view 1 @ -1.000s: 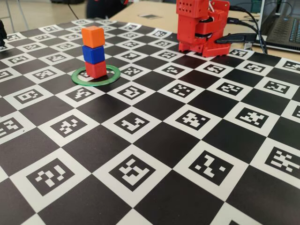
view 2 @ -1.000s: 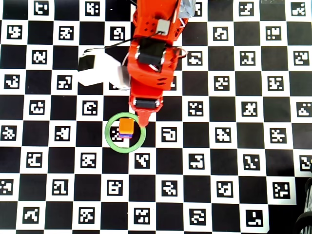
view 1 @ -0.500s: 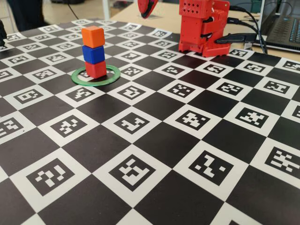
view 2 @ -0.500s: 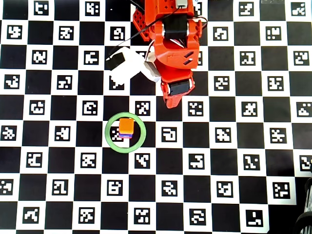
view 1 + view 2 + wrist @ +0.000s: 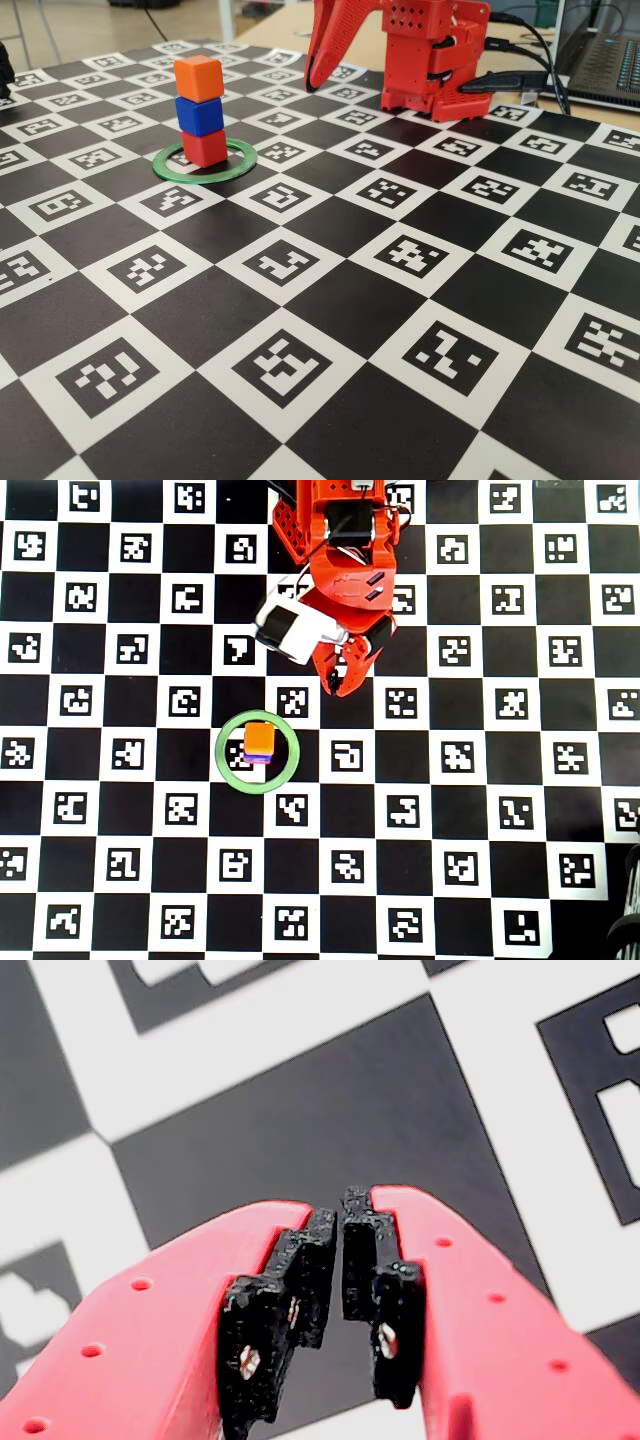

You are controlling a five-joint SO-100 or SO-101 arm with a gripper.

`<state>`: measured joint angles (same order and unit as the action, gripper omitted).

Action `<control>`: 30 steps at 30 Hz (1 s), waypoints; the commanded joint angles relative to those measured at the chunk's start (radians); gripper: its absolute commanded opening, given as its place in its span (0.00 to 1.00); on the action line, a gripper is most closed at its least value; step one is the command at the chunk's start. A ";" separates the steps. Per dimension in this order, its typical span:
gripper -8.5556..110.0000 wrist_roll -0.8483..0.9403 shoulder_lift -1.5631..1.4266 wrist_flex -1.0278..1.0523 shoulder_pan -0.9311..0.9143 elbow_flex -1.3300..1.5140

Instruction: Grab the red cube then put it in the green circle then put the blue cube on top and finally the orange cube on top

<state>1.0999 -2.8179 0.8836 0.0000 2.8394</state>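
Three-cube stack, seen from the side and from above. The small matte red plastic cube sits on the board inside the thin flat green ring, toward the ring's far side in the fixed view. The deep-blue plastic cube rests directly on it, and the bright orange plastic cube rests on the blue one, turned slightly relative to the cubes below. In the overhead view only the orange cube and a sliver of blue beneath it show within the green ring.

The red two-finger gripper hangs well apart from the stack, above a black square of the black-and-white marker-printed checkerboard mat, near the arm's red base. In the wrist view the gripper points down at the mat; its black pads stand almost together, a thin gap between them, with nothing held.
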 commanded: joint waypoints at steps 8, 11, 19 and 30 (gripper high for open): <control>0.02 0.091 -0.202 0.032 -0.021 0.132; 0.02 0.118 -0.258 0.061 -0.035 0.170; 0.02 0.195 -0.391 0.173 -0.018 0.268; 0.02 0.305 -0.515 0.321 0.005 0.330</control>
<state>1.3668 -3.2981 1.1643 -0.0046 3.1293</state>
